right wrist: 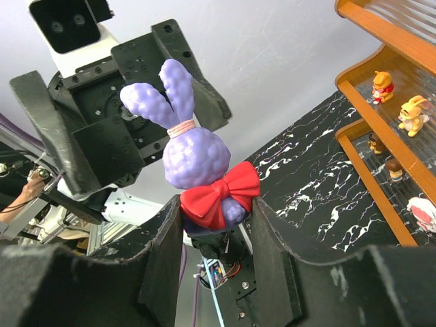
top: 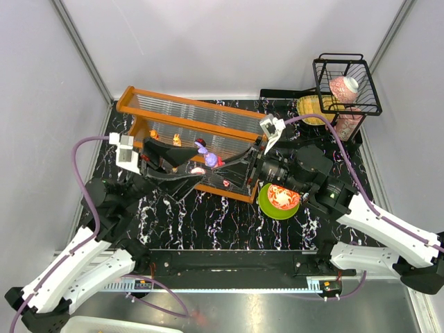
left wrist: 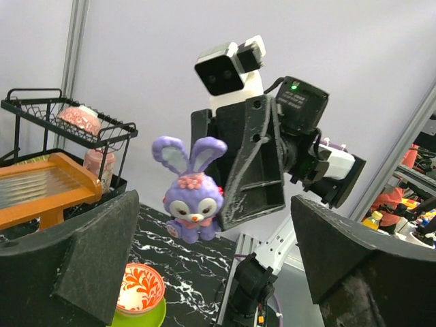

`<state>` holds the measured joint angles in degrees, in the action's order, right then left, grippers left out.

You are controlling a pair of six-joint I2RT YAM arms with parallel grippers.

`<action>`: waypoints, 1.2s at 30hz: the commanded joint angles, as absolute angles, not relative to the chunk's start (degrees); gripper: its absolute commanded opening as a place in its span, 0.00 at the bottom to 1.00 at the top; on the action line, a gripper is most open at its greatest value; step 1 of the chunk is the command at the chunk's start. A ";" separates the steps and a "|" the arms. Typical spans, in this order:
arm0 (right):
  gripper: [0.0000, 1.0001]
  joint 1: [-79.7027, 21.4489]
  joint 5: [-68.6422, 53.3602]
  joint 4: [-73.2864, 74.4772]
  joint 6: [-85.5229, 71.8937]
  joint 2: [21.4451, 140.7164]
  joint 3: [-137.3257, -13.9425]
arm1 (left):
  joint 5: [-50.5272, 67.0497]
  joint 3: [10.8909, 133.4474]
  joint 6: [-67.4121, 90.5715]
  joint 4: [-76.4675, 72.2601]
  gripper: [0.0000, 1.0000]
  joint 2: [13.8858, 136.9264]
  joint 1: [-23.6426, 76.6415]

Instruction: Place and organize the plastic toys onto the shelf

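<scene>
My right gripper (right wrist: 215, 206) is shut on a purple bunny toy with a red bow (right wrist: 197, 160) and holds it in the air in front of the orange shelf (top: 182, 114). The bunny also shows in the top view (top: 209, 157) and, facing the camera, in the left wrist view (left wrist: 192, 197). My left gripper (left wrist: 215, 216) is open and empty, pointed at the bunny from the left, a little short of it. Several small toys stand on the shelf's lower tiers: an orange one (right wrist: 383, 85), a yellow one (right wrist: 413, 112) and a pink-white one (right wrist: 424, 212).
A green plate with a red-patterned bowl (top: 280, 198) sits on the black marble table just right of the shelf's near end. A black wire basket (top: 345, 84) holding a pink cup stands at the back right. White walls close in the back and sides.
</scene>
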<state>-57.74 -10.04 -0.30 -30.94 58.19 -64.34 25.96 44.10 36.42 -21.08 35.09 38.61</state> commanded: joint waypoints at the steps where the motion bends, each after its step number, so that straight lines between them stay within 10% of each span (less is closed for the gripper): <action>1: 0.00 -57.39 -11.60 -4.13 -30.67 58.18 -65.48 | 26.54 46.58 36.83 -21.27 0.93 37.61 38.50; 36: 0.00 -57.39 -12.30 -3.60 -29.88 58.97 -64.95 | 24.00 49.39 36.47 -17.58 0.74 40.52 38.50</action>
